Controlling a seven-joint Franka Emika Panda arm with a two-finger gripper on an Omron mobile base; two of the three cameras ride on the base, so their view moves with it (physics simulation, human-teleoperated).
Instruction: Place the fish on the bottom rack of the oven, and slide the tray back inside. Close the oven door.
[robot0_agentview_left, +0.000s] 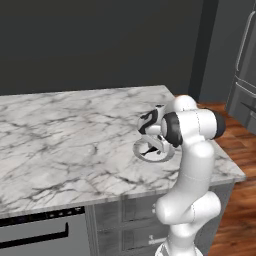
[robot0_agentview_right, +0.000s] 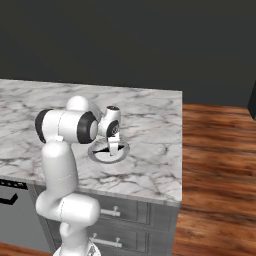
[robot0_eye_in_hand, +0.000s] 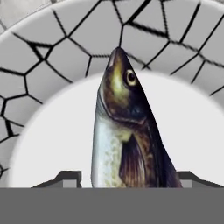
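We see the dark slender fish (robot0_eye_in_hand: 127, 140) lying on the round pale crackle-rimmed plate (robot0_eye_in_hand: 52, 57) atop the grey-veined marble counter (robot0_agentview_left: 60, 130), flanked by the gripper's (robot0_eye_in_hand: 124, 177) 2 parted fingertips (robot0_eye_in_hand: 65, 178) at 6 o'clock.

A round pale plate (robot0_agentview_right: 108, 152) with a cracked-line rim pattern (robot0_eye_in_hand: 65, 48) sits on the white marble counter (robot0_agentview_left: 60, 135), toward its 4 o'clock corner. Grey drawers (robot0_agentview_right: 120, 215) sit beneath. Wood floor (robot0_agentview_right: 215, 165) lies at 3 o'clock.
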